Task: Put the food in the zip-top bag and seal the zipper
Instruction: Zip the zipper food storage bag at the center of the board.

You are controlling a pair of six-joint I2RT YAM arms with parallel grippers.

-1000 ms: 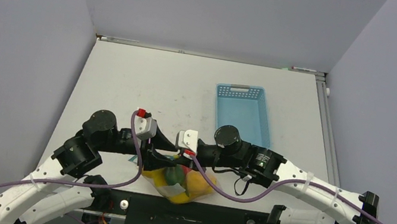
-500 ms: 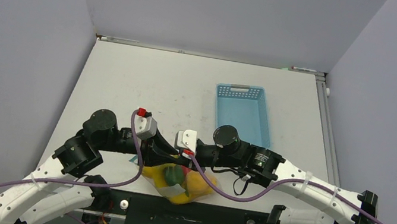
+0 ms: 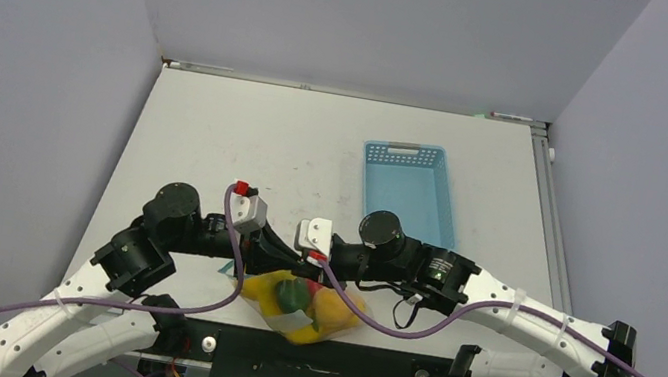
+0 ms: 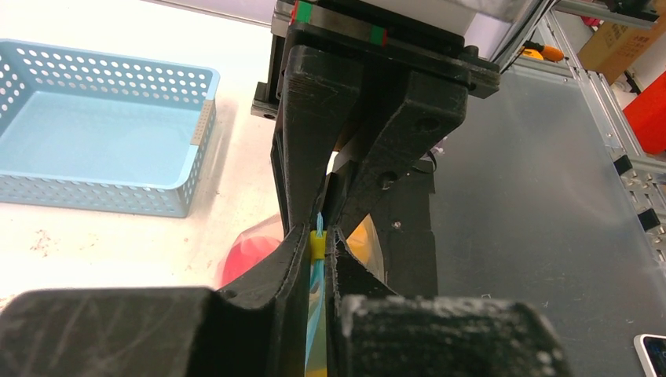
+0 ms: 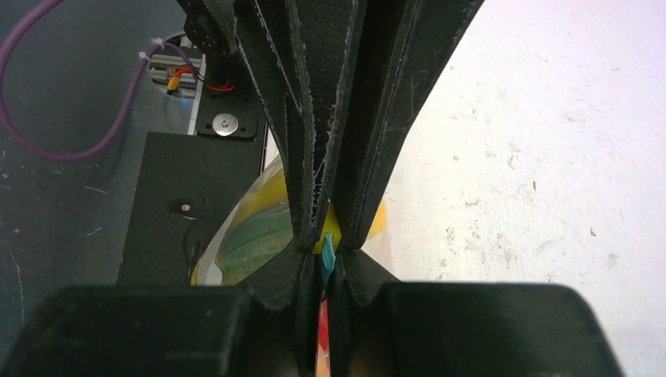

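Note:
The zip-top bag (image 3: 302,313) lies near the table's front edge with the food inside: a green piece (image 3: 294,294), yellow (image 3: 261,293) and orange (image 3: 337,313). My two grippers meet tip to tip over its mouth. My left gripper (image 3: 276,258) is shut on the zipper (image 4: 316,275), a light-blue strip with a yellow slider (image 4: 317,244) at my fingertips. My right gripper (image 3: 297,266) is shut on the same strip (image 5: 326,265) from the other side. A red piece (image 4: 250,250) and the green piece (image 5: 255,234) show through the plastic under the fingers.
A light-blue basket (image 3: 439,200) stands empty at the right of the table, beyond the right arm; it also shows in the left wrist view (image 4: 196,141). A black base plate (image 3: 311,372) runs along the front edge just below the bag.
My left arm has shifted slightly to the right, toward the right gripper. The bag and the right arm have hardly moved.

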